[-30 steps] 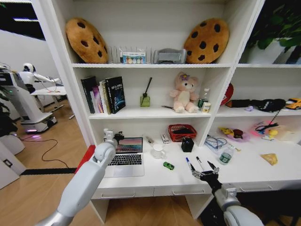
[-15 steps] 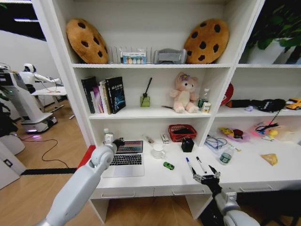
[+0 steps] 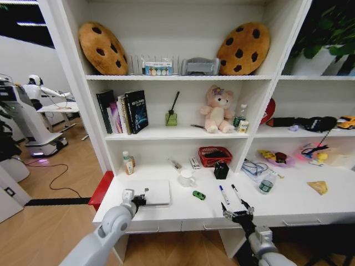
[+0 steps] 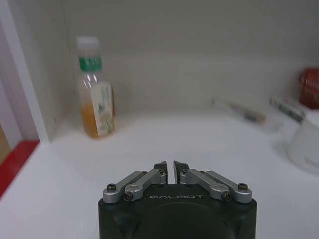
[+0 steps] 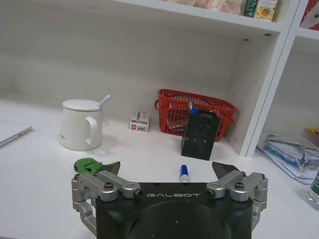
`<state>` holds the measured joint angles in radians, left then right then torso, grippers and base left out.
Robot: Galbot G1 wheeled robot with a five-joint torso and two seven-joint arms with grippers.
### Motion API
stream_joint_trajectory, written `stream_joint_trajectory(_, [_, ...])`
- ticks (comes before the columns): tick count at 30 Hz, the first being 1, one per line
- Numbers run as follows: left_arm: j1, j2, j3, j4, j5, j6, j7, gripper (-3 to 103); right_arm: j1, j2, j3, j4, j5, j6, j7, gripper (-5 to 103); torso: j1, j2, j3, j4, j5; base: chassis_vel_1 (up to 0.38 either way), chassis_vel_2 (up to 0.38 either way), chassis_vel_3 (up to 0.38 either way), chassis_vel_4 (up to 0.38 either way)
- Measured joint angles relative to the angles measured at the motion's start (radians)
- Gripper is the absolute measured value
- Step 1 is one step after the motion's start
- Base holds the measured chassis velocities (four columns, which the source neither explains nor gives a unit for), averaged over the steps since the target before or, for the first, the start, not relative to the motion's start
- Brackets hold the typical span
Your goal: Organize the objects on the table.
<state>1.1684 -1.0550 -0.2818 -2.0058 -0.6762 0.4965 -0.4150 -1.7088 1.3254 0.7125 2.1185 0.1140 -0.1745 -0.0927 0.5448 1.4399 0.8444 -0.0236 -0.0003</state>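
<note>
— Where's the laptop (image 3: pixel 148 192)?
— Lid down on the table (image 3: pixel 288 206), just past my left gripper (image 3: pixel 140 200), whose jaws are closed on nothing.
— And the right gripper (image 5: pixel 166 171)?
— Jaws spread; my gripper body cuts off the pen (image 5: pixel 184 174) and half hides the toy car (image 5: pixel 88 165).
</note>
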Motion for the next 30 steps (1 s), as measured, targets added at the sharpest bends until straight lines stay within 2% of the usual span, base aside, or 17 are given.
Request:
stream_joint_trajectory(1, [0.001, -0.011, -0.037, 0.003, 0.055, -0.064, 0.04, 12, -0.004, 0.002, -0.002, 0.011, 0.002, 0.001, 0.003, 100, 0.0, 0.0, 0.0, 0.0, 0.0001, 0.0, 0.0, 0.0, 0.0])
stream_joint_trajectory(3, [0.023, -0.028, -0.136, -0.01, 0.138, -0.194, 0.113, 23, -0.027, 0.007, -0.002, 0.06, 0.012, 0.001, 0.009, 100, 0.0, 0.0, 0.0, -0.0003, 0.0003, 0.0, 0.0, 0.0, 0.0])
stream_joint_trajectory(4, [0.023, -0.028, -0.136, -0.01, 0.138, -0.194, 0.113, 23, -0.027, 0.007, -0.002, 0.06, 0.012, 0.001, 0.009, 100, 0.0, 0.0, 0.0, -0.0003, 0.0003, 0.0, 0.0, 0.0, 0.0])
stream_joint_trajectory(7, [0.161, -0.046, -0.287, -0.106, 0.131, -0.248, 0.173, 39, -0.058, 0.011, 0.012, 0.121, 0.021, 0.001, 0.017, 100, 0.0, 0.0, 0.0, 0.0, 0.0, 0.0, 0.0, 0.0, 0.0])
stream_joint_trajectory(8, [0.161, -0.046, -0.287, -0.106, 0.131, -0.248, 0.173, 39, -0.058, 0.011, 0.012, 0.121, 0.021, 0.001, 0.017, 100, 0.0, 0.0, 0.0, 0.0, 0.0, 0.0, 0.0, 0.0, 0.0])
stream_joint_trajectory(10, [0.317, -0.087, -0.432, -0.203, 0.151, -0.267, 0.26, 49, -0.077, 0.012, 0.026, 0.157, 0.03, 0.001, 0.03, 100, 0.0, 0.0, 0.0, 0.0008, 0.0001, 0.0, 0.0, 0.0, 0.0])
stream_joint_trajectory(11, [0.353, -0.103, -0.468, -0.231, 0.157, -0.271, 0.281, 55, -0.082, 0.013, 0.03, 0.166, 0.034, 0.001, 0.036, 100, 0.0, 0.0, 0.0, 0.0008, 0.0003, 0.0, 0.0, 0.0, 0.0])
stream_joint_trajectory(12, [0.353, -0.103, -0.468, -0.231, 0.157, -0.271, 0.281, 55, -0.082, 0.013, 0.03, 0.166, 0.034, 0.001, 0.036, 100, 0.0, 0.0, 0.0, 0.0008, 0.0003, 0.0, 0.0, 0.0, 0.0])
stream_joint_trajectory(13, [0.439, -0.147, -0.537, -0.291, 0.171, -0.283, 0.319, 60, -0.096, 0.011, 0.038, 0.184, 0.046, 0.002, 0.055, 100, 0.0, 0.0, 0.0, 0.0005, 0.0006, 0.0, 0.0, 0.0, 0.0])
stream_joint_trajectory(14, [0.439, -0.147, -0.537, -0.291, 0.171, -0.283, 0.319, 60, -0.096, 0.011, 0.038, 0.184, 0.046, 0.002, 0.055, 100, 0.0, 0.0, 0.0, 0.0005, 0.0006, 0.0, 0.0, 0.0, 0.0])
stream_joint_trajectory(16, [0.576, -0.216, -0.582, -0.356, 0.189, -0.298, 0.336, 72, -0.109, -0.001, 0.046, 0.204, 0.071, -0.004, 0.079, 100, 0.0, 0.0, 0.0, 0.0003, 0.0001, 0.0, 0.0, 0.0, 0.0])
stream_joint_trajectory(17, [0.576, -0.216, -0.582, -0.356, 0.189, -0.298, 0.336, 72, -0.109, -0.001, 0.046, 0.204, 0.071, -0.004, 0.079, 100, 0.0, 0.0, 0.0, 0.0003, 0.0001, 0.0, 0.0, 0.0, 0.0])
stream_joint_trajectory(19, [0.676, -0.267, -0.574, -0.391, 0.205, -0.31, 0.334, 82, -0.108, -0.009, 0.052, 0.213, 0.078, -0.01, 0.089, 100, 0.0, 0.0, 0.0, 0.0003, 0.0003, 0.0, 0.0, 0.0, 0.0])
stream_joint_trajectory(20, [0.676, -0.267, -0.574, -0.391, 0.205, -0.31, 0.334, 82, -0.108, -0.009, 0.052, 0.213, 0.078, -0.01, 0.089, 100, 0.0, 0.0, 0.0, 0.0003, 0.0003, 0.0, 0.0, 0.0, 0.0])
stream_joint_trajectory(23, [0.758, -0.312, -0.545, -0.424, 0.234, -0.34, 0.344, 97, -0.094, -0.018, 0.048, 0.219, 0.083, -0.025, 0.101, 100, 0.0, 0.0, 0.0, 0.0003, 0.0004, 0.0, 0.0, 0.0, 0.0])
stream_joint_trajectory(30, [0.763, -0.336, -0.51, -0.437, 0.263, -0.352, 0.32, 100, -0.101, -0.02, 0.046, 0.227, 0.083, -0.036, 0.103, 100, 0.0, 0.0, 0.0, -0.0001, 0.0002, 0.0, 0.0, 0.0, 0.0])
